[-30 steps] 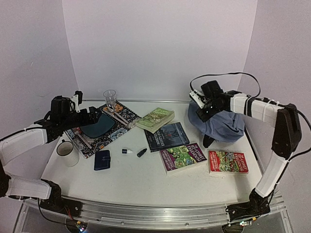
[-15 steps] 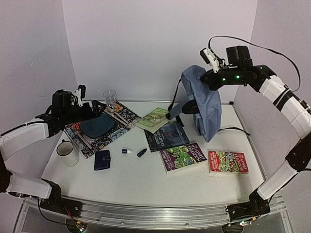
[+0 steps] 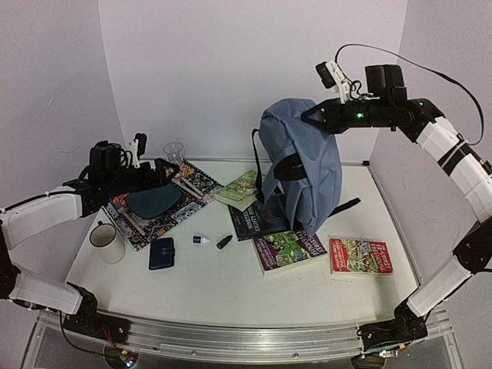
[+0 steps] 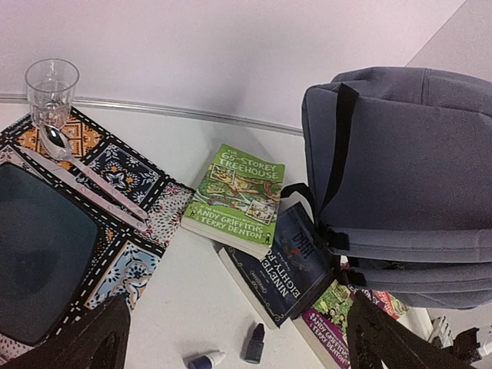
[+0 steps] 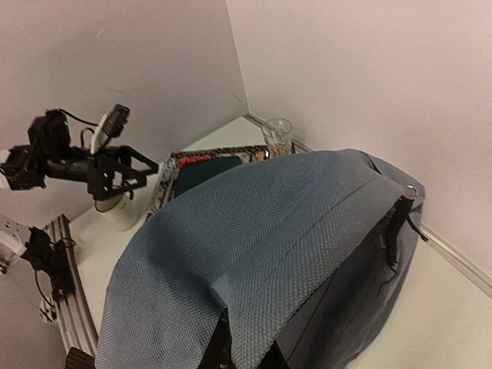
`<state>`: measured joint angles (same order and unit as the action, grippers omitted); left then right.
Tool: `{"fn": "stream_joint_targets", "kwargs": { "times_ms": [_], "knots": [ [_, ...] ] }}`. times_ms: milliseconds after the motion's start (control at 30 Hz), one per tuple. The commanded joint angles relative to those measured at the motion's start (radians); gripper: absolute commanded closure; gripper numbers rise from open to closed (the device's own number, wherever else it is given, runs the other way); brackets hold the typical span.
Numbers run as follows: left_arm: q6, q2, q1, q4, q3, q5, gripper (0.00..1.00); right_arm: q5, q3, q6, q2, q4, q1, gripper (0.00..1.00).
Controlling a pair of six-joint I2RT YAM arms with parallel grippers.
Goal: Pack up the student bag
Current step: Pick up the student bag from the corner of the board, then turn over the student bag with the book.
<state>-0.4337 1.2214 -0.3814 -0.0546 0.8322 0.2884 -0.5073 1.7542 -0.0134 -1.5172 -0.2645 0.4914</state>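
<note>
Right gripper is pinching the top of the student bag shut tight, holding it up high over the books. Left gripper is hovering wide open above the patterned mat.

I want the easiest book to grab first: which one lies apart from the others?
The red book, alone at the right; the green book, dark book and purple book lie bunched together.
</note>
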Motion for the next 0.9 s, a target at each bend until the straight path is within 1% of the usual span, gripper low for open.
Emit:
{"fn": "stream_joint_targets", "kwargs": {
  "times_ms": [0, 67, 267, 333, 433, 533, 667, 800, 867],
  "knots": [
    [-0.019, 0.017, -0.027, -0.074, 0.051, 0.022, 0.01, -0.202, 0.078, 0.155, 0.066, 0.33, 0.001, 1.0],
    [-0.025, 0.023, -0.035, -0.084, 0.051, 0.021, 0.01, -0.25, 0.096, 0.209, 0.052, 0.38, 0.001, 1.0],
    [-0.029, 0.027, -0.045, -0.094, 0.049, 0.02, 0.01, -0.346, 0.097, 0.388, 0.012, 0.622, 0.001, 1.0],
    [-0.03, 0.025, -0.047, -0.094, 0.046, 0.016, 0.01, -0.361, 0.093, 0.429, 0.001, 0.702, 0.001, 1.0],
    [-0.029, 0.023, -0.048, -0.096, 0.039, 0.009, 0.01, -0.324, 0.032, 0.462, 0.004, 0.784, 0.002, 1.0],
    [-0.03, 0.027, -0.049, -0.096, 0.03, 0.007, 0.01, -0.25, -0.101, 0.494, 0.015, 0.876, 0.002, 1.0],
    [-0.028, 0.038, -0.05, -0.096, 0.019, 0.006, 0.01, -0.15, -0.371, 0.554, 0.03, 1.023, -0.011, 1.0],
    [-0.023, 0.044, -0.052, -0.096, 0.007, 0.0, 0.01, -0.092, -0.657, 0.667, 0.061, 1.228, -0.083, 1.0],
    [-0.022, 0.047, -0.055, -0.094, 0.002, -0.001, 0.01, -0.08, -0.778, 0.726, 0.086, 1.293, -0.134, 1.0]
  ]
}}
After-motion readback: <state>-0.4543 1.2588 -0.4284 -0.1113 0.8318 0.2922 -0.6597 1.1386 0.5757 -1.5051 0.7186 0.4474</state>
